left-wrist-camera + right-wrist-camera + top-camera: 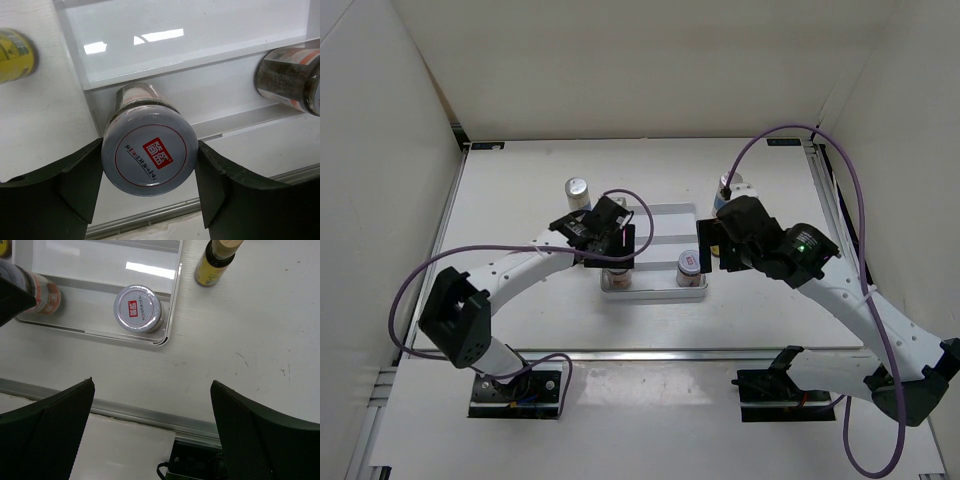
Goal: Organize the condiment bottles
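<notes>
On a white table [520,190], white walls [620,60] around, ridged tray [665,228], lidded jar [147,155]

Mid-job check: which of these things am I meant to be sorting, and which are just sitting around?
Job:
left jar, gripped by the left fingers
right jar
far-left white bottle
far-right white bottle
left yellow bottle
right yellow bottle

Just there:
tray, which both jars stand in
purple cables
</notes>
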`<state>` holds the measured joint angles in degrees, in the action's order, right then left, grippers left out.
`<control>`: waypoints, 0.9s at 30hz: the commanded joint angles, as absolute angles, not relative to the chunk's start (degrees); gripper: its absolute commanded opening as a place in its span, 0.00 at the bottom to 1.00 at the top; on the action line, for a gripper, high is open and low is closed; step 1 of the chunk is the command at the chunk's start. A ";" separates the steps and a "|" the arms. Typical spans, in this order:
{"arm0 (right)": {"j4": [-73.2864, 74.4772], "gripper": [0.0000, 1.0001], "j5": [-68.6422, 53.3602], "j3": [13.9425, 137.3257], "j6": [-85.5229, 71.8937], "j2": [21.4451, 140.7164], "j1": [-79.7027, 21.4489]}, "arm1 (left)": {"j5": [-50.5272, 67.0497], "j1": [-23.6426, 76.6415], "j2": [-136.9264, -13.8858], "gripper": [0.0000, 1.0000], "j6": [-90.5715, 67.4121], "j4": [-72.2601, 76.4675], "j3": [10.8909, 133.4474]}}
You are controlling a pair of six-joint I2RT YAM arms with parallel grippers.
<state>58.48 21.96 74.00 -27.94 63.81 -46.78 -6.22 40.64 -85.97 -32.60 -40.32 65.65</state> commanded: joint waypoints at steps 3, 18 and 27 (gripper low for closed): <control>58.10 1.00 22.41 73.74 -28.39 62.58 -47.02 | -2.11 40.87 -87.71 0.41 -30.33 -32.62 64.86; 58.62 1.00 22.41 72.60 -28.92 62.05 -47.02 | -1.58 40.87 -92.90 0.41 -30.85 -30.23 62.58; 60.38 1.00 28.21 74.26 -28.30 64.06 -47.02 | -2.64 40.87 -88.07 0.84 -32.78 -34.87 61.87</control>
